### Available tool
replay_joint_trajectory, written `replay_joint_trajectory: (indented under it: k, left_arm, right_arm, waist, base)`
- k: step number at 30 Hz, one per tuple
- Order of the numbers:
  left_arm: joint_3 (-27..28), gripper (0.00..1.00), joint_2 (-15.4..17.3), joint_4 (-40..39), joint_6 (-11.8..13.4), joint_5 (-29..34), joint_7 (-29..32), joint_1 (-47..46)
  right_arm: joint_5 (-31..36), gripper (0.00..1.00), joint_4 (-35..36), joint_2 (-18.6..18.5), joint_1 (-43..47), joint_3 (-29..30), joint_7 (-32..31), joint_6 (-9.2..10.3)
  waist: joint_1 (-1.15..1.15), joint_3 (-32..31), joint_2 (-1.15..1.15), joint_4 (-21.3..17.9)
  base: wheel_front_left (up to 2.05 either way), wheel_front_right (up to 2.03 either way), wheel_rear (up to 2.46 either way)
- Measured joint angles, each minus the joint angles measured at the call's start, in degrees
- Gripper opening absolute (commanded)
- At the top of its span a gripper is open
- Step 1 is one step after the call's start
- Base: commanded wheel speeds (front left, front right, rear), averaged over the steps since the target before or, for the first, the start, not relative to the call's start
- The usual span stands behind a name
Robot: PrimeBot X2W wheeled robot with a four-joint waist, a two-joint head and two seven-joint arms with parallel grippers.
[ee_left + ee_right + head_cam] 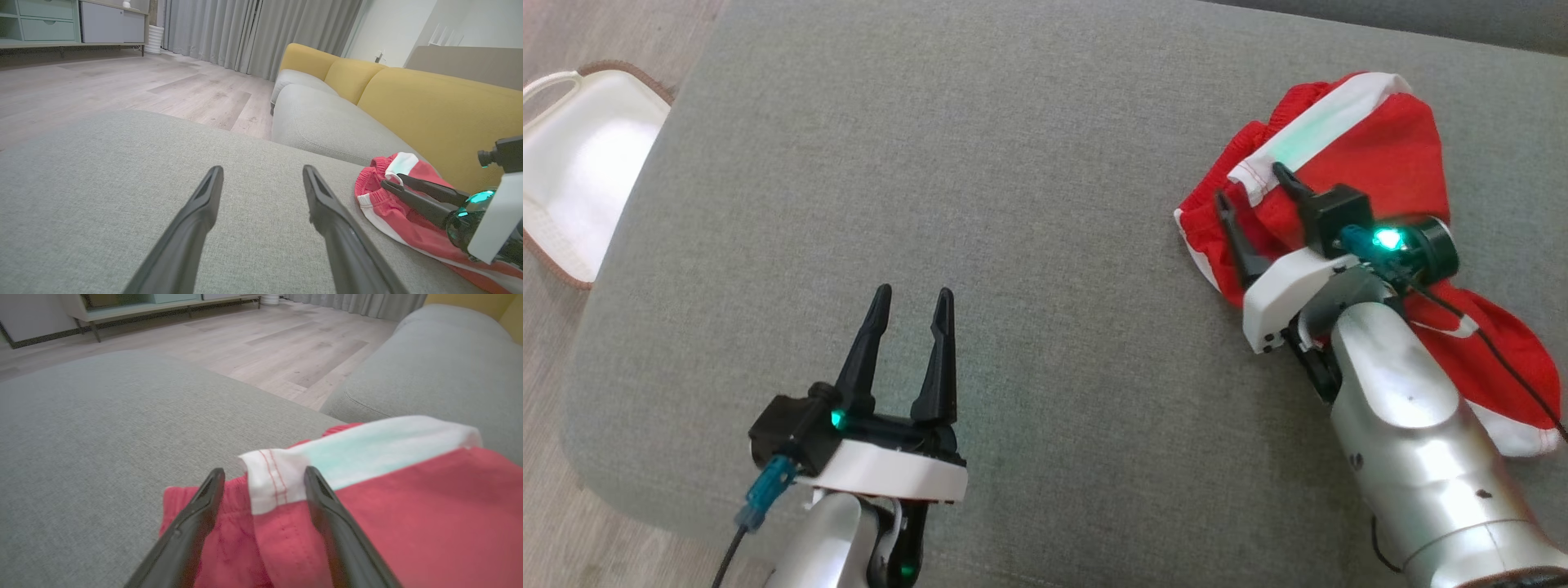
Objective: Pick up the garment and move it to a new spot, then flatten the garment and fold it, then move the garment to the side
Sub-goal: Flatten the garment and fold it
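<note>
Along the right edge of the cushion (1013, 204) the garment (1388, 155) is laid lengthwise. Its far end is straddled, perhaps touched, by the wide-open right tool (1250, 181). The left tool (913, 291), equally wide, is held well apart.

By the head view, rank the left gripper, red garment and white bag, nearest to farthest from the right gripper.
1. red garment: under the right gripper.
2. left gripper: lower left.
3. white bag: far left, on the floor.

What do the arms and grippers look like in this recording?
The left gripper and right gripper match: two long, tapering black jaws on a white base, a green light, a teal connector with a dark cable. The forearms are glossy silver.
</note>
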State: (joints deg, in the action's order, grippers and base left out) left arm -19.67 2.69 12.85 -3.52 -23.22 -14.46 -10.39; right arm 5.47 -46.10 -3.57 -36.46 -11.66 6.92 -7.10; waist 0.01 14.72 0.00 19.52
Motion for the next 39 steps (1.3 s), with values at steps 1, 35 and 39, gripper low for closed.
replay_joint_trajectory:
  k: [1, 35, 39]
  left_arm:
    - [-0.08, 1.00, 0.00, 0.03, 0.01, -0.07, 0.00, -0.02]
    - [5.32, 1.00, -0.01, -0.21, -0.10, 2.08, 0.00, 0.39]
    - [7.42, 1.00, -0.02, -0.74, -0.58, 2.49, 0.00, 0.79]
  right_arm:
    - [-0.33, 0.00, -0.86, -0.04, -0.32, 0.38, 0.67, 0.00]
    - [8.09, 1.00, -1.15, 0.09, -4.79, 26.37, 7.31, 0.00]
    - [-2.98, 1.00, 9.51, 0.07, 5.68, 17.11, 7.45, 0.00]
  waist:
    - [0.00, -0.01, 0.00, 0.11]
    - [-0.01, -4.56, 0.00, -11.48]
    - [-0.01, -5.86, 0.00, -14.44]
  base:
    - [0.00, 0.00, 0.00]
    - [0.00, 0.00, 0.00]
    - [0.00, 0.00, 0.00]
